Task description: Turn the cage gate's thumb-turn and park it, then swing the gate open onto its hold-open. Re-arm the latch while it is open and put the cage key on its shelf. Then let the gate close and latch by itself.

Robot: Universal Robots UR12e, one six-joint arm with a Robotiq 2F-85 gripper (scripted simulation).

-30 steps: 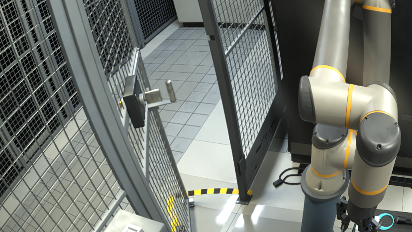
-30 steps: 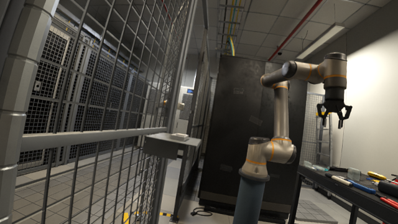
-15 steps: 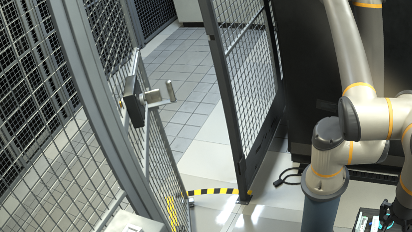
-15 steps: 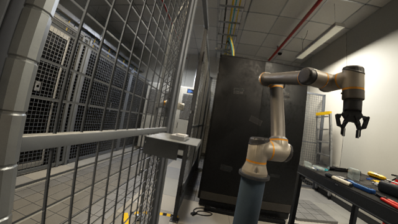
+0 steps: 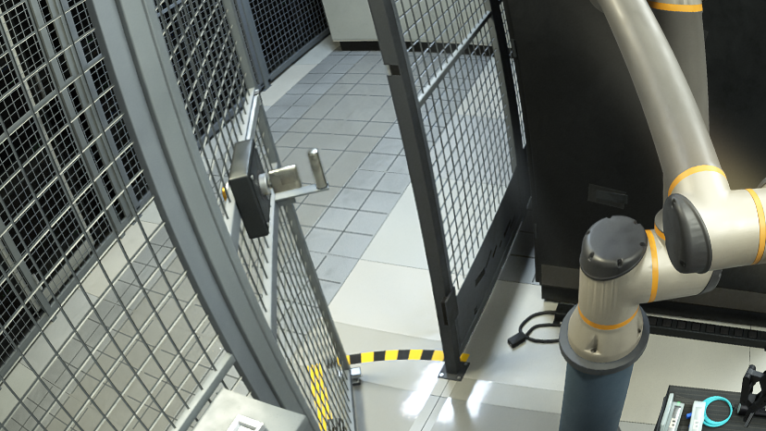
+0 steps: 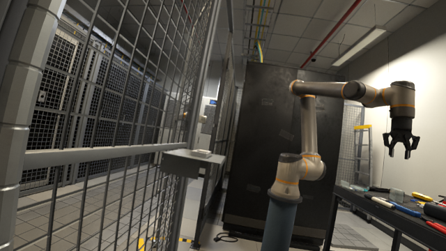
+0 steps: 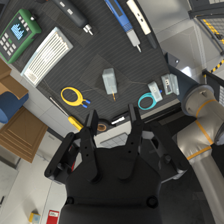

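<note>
The cage key (image 7: 113,96) is mostly hidden under a pale grey fob (image 7: 109,80) on the black bench mat, only its brass tip showing. High above the bench my gripper (image 7: 113,116) hangs pointing straight down, open and empty, with the fob just beyond its fingertips in the wrist camera. The mesh cage gate (image 5: 279,251) stands swung open across the left. Its black latch box (image 5: 249,188) carries the metal thumb-turn (image 5: 284,178) and a bracket with an upright pin (image 5: 318,168). The grey shelf (image 6: 192,161) with a small white tray (image 6: 201,153) sits on the cage side.
A cardboard box (image 7: 22,132) sits on the floor beside the bench. The bench holds a green meter (image 7: 16,34), yellow cable (image 7: 71,96), teal cable (image 7: 145,101), screwdrivers and small modules. A tall black rack (image 6: 278,146) stands behind my arm's base (image 5: 600,375). Hazard tape (image 5: 396,355) marks the gate's sweep.
</note>
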